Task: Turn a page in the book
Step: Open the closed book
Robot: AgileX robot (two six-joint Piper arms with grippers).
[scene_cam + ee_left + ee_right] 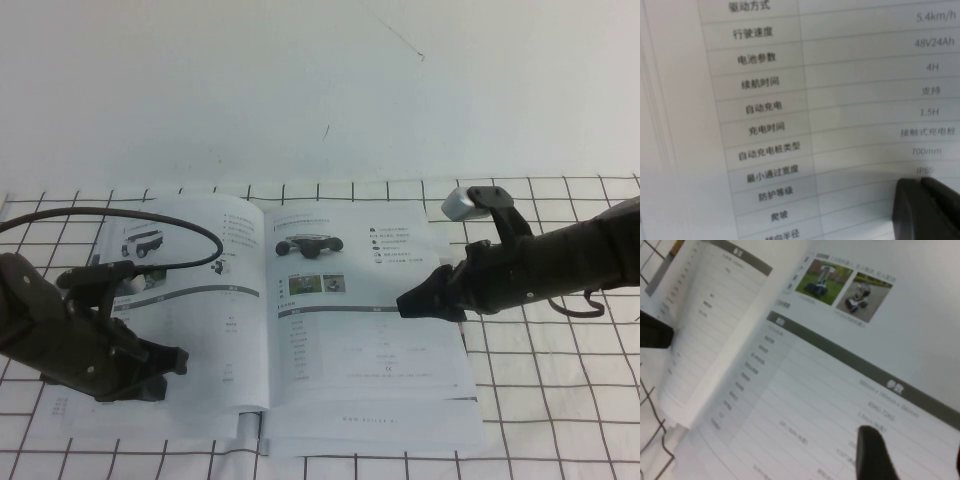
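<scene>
The book (250, 300) lies open on the table. Its left side shows a white car-like vehicle, and the page (350, 340) on the right shows a low black wheeled vehicle, two small photos, a grey bar and a table. My right gripper (405, 303) hovers low over this page's outer half. In the right wrist view the right gripper (913, 444) is open, its fingers (872, 455) spread above the page's table (805, 405) with nothing between them. My left gripper (170, 360) rests at the lower part of the left-hand side. The left wrist view has the left gripper (923, 181) shut against the printed table (790, 100).
A white cloth with a black grid (560, 400) covers the table under and around the book. The left arm's black cable (180, 225) loops over the left-hand side of the book. A white wall rises behind. The book's stacked page edges (370, 425) face the front.
</scene>
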